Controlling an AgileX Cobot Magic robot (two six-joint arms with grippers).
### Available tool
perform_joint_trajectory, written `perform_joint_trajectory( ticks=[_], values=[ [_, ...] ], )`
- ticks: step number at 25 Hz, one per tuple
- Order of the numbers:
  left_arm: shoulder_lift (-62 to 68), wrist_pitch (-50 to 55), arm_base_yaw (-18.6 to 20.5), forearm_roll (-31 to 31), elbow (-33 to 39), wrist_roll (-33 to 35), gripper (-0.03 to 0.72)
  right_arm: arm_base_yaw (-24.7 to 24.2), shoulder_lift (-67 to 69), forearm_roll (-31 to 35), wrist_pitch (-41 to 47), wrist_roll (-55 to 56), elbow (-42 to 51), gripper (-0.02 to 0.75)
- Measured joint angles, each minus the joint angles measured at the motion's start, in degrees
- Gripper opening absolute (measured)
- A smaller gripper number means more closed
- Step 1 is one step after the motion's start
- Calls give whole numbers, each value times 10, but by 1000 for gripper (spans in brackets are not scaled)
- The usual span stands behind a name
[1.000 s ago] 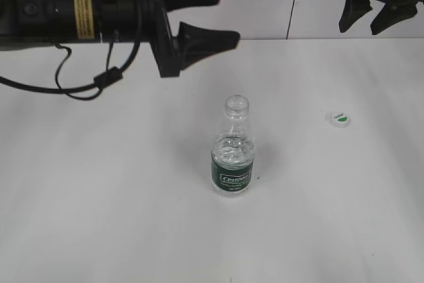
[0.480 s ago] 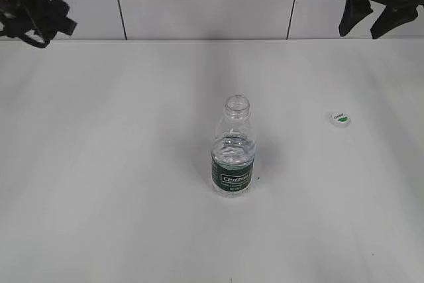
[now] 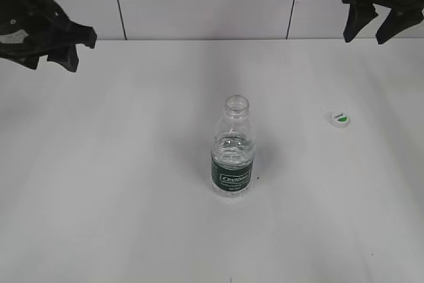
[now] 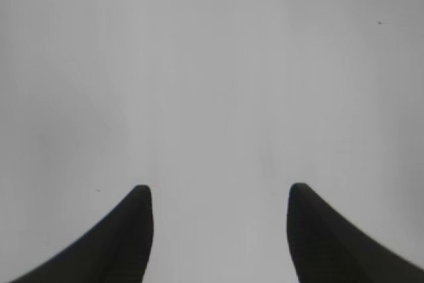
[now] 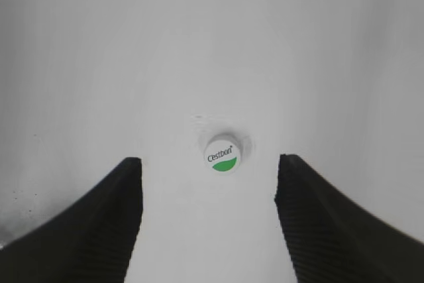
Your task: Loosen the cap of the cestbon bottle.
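Right of the cestbon bottle (image 3: 233, 152), which is standing open-necked on the table (image 3: 132, 197), the cap (image 3: 340, 118) is lying loose, so unscrewing looks finished; both the left gripper (image 4: 218, 193) and right gripper (image 5: 209, 164) are hanging spread, gripping nothing.

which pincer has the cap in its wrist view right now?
The right pincer: the cap lies on the table between its open jaws in the right wrist view. The left pincer, also open, sees only bare table.
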Motion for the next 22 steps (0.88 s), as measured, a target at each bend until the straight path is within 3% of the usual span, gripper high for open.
perform_joint_trajectory(
  ticks=[6,9,18,22],
  values=[
    [32,174,11,-34,-104,34,391,0,-15,-25,1,-1,3,485],
    [37,209,15,-35,-115,36,391,0,-52,-28,1,-1,38,485],
    [38,248,16,-59,-116,37,391,0,-268,-40,2,0,305,485],
    [36,249,16,-86,-115,54,391,0,-360,-40,3,1,379,485]
  ],
)
